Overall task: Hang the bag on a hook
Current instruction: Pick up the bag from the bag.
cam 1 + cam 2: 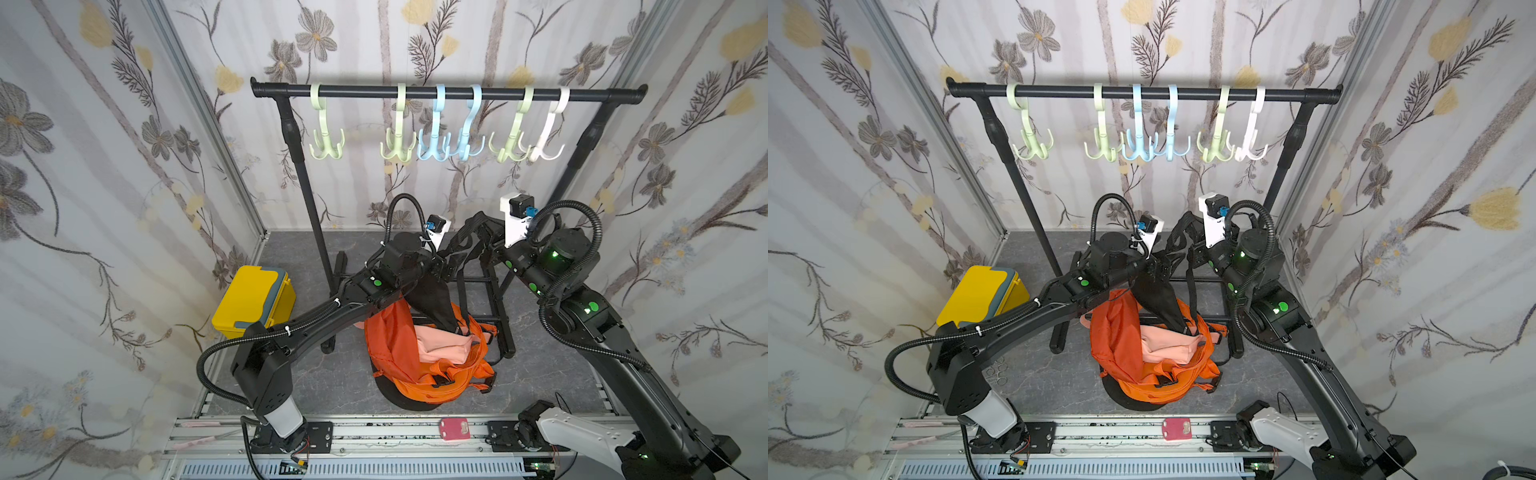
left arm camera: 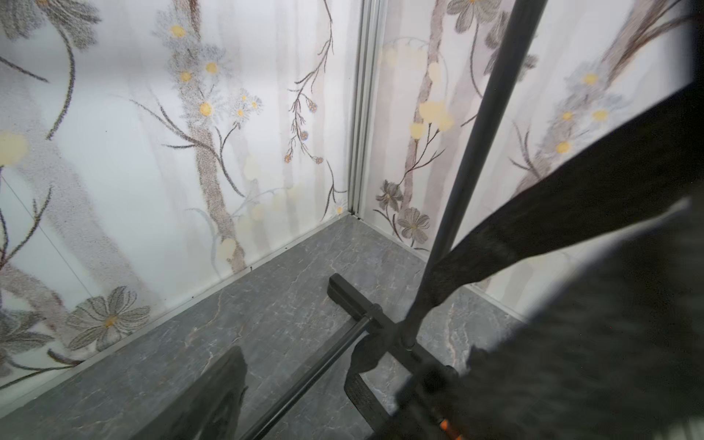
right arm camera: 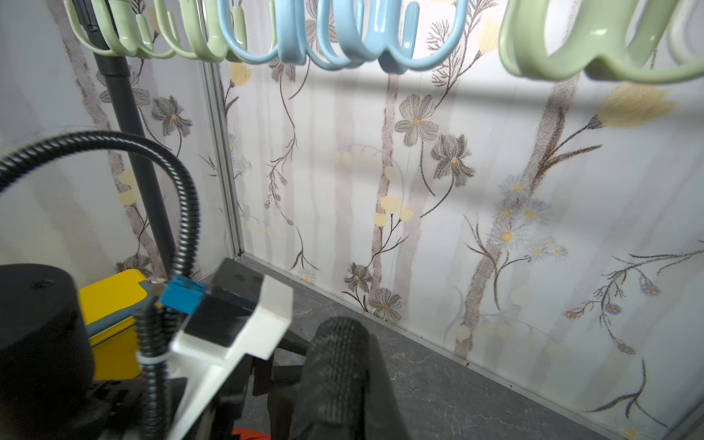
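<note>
The orange bag (image 1: 428,357) (image 1: 1142,353) slumps on the floor below the rack, pink lining showing, a black bag and its straps pulled up. My right gripper (image 1: 485,236) (image 1: 1187,239) (image 3: 343,411) is shut on a black mesh strap (image 3: 339,362) of the black bag, lifted toward the back wall. My left gripper (image 1: 446,264) (image 1: 1163,266) (image 2: 354,365) stands open beside it, jaws wide apart, with another black strap (image 2: 571,198) across its view. Several hooks hang from the black rail (image 1: 449,92), green (image 1: 326,145), blue (image 1: 434,145) (image 3: 358,42) and white (image 1: 548,145), above the right gripper.
The rack's black uprights (image 1: 309,199) and base bars (image 1: 490,299) (image 2: 354,301) stand close around both grippers. A yellow box (image 1: 253,301) (image 3: 110,297) sits on the floor at the left. A pink card (image 1: 455,429) lies on the front rail. Flowered walls close in three sides.
</note>
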Available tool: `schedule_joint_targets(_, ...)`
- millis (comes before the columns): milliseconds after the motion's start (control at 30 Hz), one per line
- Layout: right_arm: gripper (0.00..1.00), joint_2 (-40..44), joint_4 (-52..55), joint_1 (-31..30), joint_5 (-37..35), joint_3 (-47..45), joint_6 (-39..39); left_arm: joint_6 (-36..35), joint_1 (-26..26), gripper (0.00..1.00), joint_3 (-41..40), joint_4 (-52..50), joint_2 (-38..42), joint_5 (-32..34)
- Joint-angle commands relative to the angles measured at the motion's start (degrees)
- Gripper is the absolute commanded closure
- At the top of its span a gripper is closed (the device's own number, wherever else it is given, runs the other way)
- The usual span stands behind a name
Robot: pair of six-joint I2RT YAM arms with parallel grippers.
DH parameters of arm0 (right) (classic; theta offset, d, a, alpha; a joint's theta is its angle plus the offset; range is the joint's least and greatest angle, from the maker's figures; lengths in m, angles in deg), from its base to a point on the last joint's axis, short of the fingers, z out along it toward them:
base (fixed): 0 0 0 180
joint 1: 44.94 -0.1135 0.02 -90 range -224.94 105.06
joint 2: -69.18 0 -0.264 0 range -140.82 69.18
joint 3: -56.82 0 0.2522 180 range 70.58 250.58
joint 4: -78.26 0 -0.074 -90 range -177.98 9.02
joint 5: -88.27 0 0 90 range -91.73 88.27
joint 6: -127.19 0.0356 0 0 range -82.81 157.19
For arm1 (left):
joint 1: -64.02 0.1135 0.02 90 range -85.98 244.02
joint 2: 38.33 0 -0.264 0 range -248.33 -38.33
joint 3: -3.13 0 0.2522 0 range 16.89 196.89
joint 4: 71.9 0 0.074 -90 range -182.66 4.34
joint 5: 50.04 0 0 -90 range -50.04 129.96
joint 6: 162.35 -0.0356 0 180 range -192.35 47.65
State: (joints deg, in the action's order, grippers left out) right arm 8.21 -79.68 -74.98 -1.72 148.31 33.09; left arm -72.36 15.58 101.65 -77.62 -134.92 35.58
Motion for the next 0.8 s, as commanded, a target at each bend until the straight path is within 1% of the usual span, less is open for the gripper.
schedule_joint_targets(0,1.0,1.13,1.0,0.11,-3.35,1.77,-2.3,-4.39,-0.23,0.44,2.13,-2.59,-1.82,4.55)
schedule_joint_targets(33,1.0,1.48,1.32,0.2,-4.89,2.16,-2.78,-4.42,-0.33,0.6,1.72,-2.36,-1.65,4.98)
schedule_joint_targets(100,1.0,1.81,1.93,0.69,-7.83,2.96,-3.42,-4.21,-0.39,0.83,-0.04,-0.8,-0.56,5.47)
schedule_joint_targets(133,1.0,2.23,2.06,1.09,-9.01,3.04,-3.87,-3.92,-0.42,0.94,-0.97,0.11,0.29,5.9)
schedule_joint_targets(167,1.0,2.56,2.13,1.43,-9.83,3.13,-4.09,-3.86,-0.42,1.0,-1.55,0.75,0.9,6.33)
schedule_joint_targets(300,1.0,3.89,3.4,3.05,-12.42,4.43,-4.52,-3.73,-0.38,1.0,-1.42,1.31,3.84,7.42)
schedule_joint_targets(400,1.0,4.84,5.01,4.8,-15.18,6.12,-4.93,-3.6,-0.46,1.0,2.16,-1.41,5.56,7.09)
schedule_joint_targets(467,1.0,4.94,6.57,6.6,-15.69,8.3,-5.0,-3.23,-0.68,1.0,5.62,-3.94,5.96,6.07)
schedule_joint_targets(567,1.0,3.71,9.06,9.15,-14.4,12.64,-4.52,-3.68,-2.47,1.0,14.06,-9.9,4.12,5.62)
schedule_joint_targets(633,1.0,1.78,11.09,10.14,-13.0,16.89,-4.4,-5.21,-5.41,1.0,21.01,-14.75,1.53,7.66)
schedule_joint_targets(767,1.0,-2.58,14.67,12.03,-11.58,25.27,-4.65,-5.63,-8.68,1.0,33.83,-22.9,-4.14,9.67)
